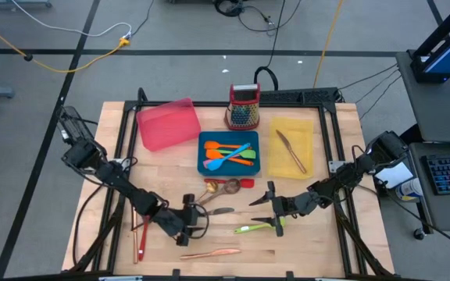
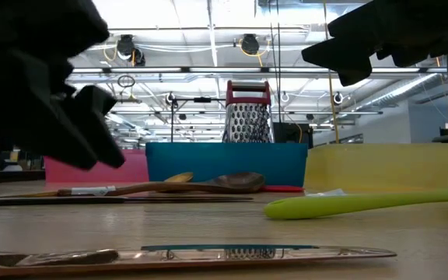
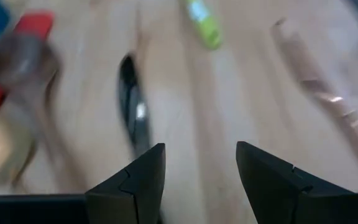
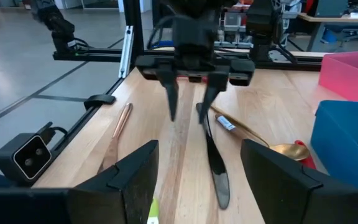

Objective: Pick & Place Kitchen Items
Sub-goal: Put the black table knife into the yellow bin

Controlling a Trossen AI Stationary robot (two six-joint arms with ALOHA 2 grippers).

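On the wooden counter (image 1: 319,234), back row: pink tray (image 1: 167,123), tilted and empty; steel grater (image 1: 243,107) with red handle, upright; yellow tray (image 1: 291,144) holding one copper-toned utensil (image 1: 291,151). Just in front of the grater: blue tray (image 1: 208,140) holding orange and blue spatulas (image 1: 231,153).

Loose items, centre front:
- Gold spoon (image 1: 210,187) and wooden spoon (image 1: 229,186), just before the blue tray, with a small red piece (image 1: 245,183) beside them.
- Dark steel knife (image 1: 219,210), near the left gripper.
- Green utensil (image 1: 255,228), lying flat, just beside the right gripper.
- Copper knife (image 1: 211,254), nearest the front edge, flat.
- Red and copper-toned handles (image 1: 141,238), lying together near the left front corner.

Left gripper (image 1: 191,216): low over the counter between the steel knife and the copper knife. Fingers (image 3: 140,183) spread wide apart, holding nothing; bare wood shows between them in the wrist view.

Right gripper (image 1: 269,208): well above the counter near the green utensil, facing the left gripper. Fingers (image 4: 277,177) spread wide apart, holding nothing; the steel knife shows between them, farther off, in the wrist view.

From the low view, both grippers hang clear above the counter surface; the green utensil and copper knife rest flat in the foreground.
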